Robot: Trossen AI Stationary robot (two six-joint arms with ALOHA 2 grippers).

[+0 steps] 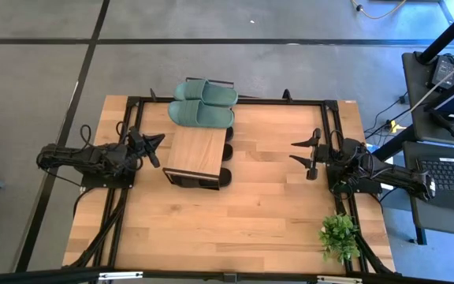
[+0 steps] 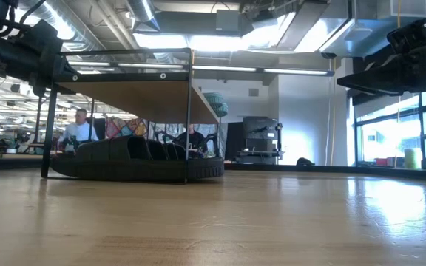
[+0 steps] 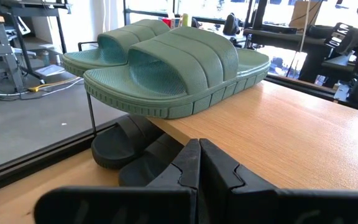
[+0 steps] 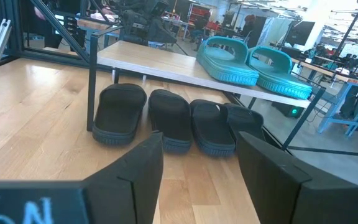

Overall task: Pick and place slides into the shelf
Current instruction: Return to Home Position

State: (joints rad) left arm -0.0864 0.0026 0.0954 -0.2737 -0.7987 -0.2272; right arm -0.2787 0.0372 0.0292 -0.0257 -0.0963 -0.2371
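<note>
The shelf stands mid-table, its plank top on a thin black frame. Two sage green slides lie side by side on the far end of its top. Several black slides lie in a row on the table under the plank, heels showing. My left gripper hangs shut just left of the shelf. My right gripper hangs open well right of the shelf, empty.
A small green potted plant stands at the table's near right corner. Bare tabletop lies between the shelf and my right gripper, and across the near half. People sit in the room beyond the table.
</note>
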